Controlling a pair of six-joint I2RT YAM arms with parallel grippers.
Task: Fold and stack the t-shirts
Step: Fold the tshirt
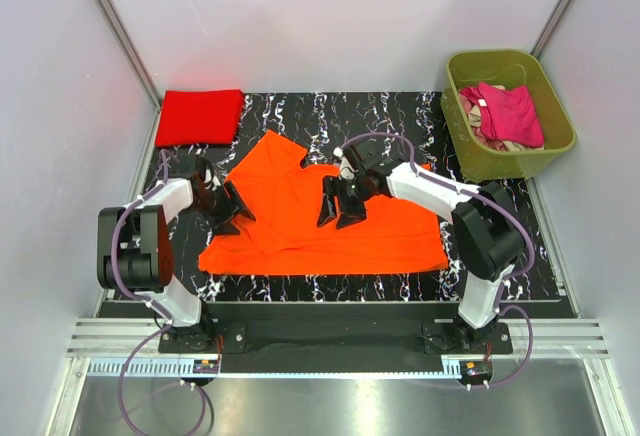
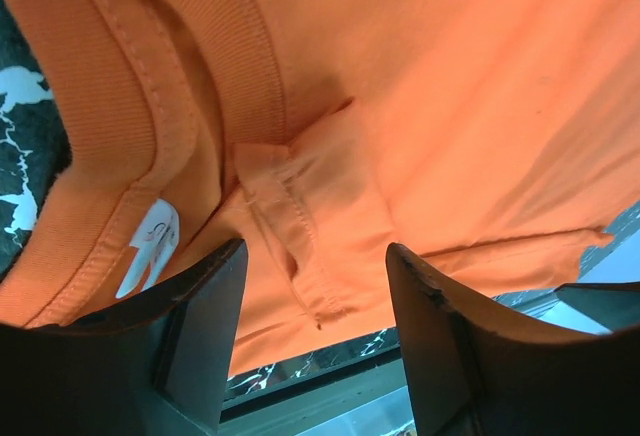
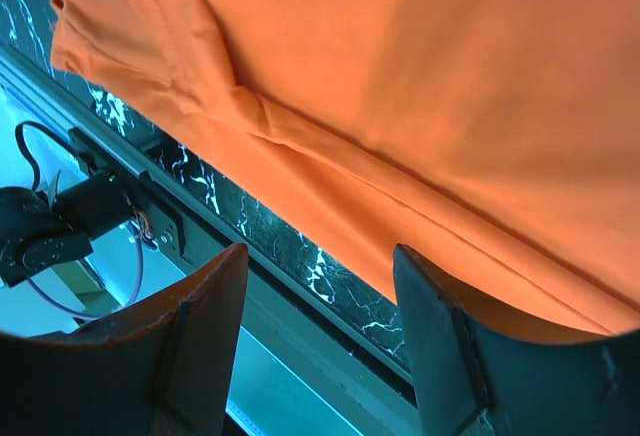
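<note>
An orange t-shirt [image 1: 330,221] lies spread and partly folded on the black marbled table [image 1: 400,116]. My left gripper [image 1: 232,208] is open over its left part, above the collar and white label [image 2: 150,246]. My right gripper [image 1: 340,206] is open over the shirt's middle, and its view shows the front hem [image 3: 400,196]. A folded red t-shirt [image 1: 200,116] lies at the back left corner. More shirts, pink on top [image 1: 508,113], sit in the bin.
An olive green bin [image 1: 555,116] stands at the back right on the table. White walls close in the left, right and back. The metal rail [image 1: 330,336] with the arm bases runs along the near edge.
</note>
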